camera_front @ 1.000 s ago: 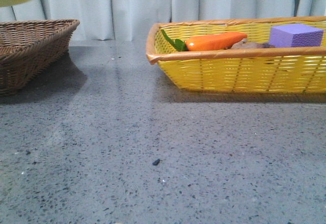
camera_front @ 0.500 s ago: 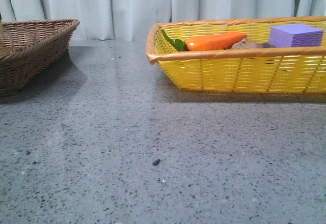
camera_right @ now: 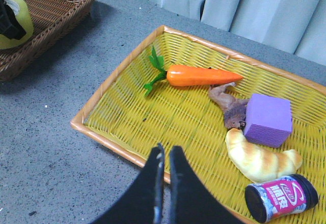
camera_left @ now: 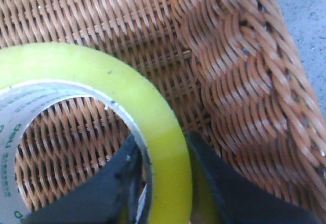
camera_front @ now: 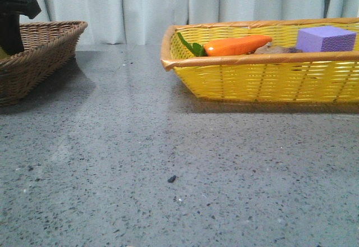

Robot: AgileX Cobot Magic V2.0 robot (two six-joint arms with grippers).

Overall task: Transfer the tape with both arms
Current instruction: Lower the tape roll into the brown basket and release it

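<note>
Dropped lower than half a second back: left gripper (camera_left: 165, 183) now down inside brown basket (camera_left: 239, 66), clamped across tape (camera_left: 153, 117) wall, probably to set it down gently. Right gripper (camera_right: 166, 155) pinched closed, empty, above yellow basket (camera_right: 117, 147).

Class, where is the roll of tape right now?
The tape is inside the brown basket at the table's far left, gripped by the left gripper.
</note>
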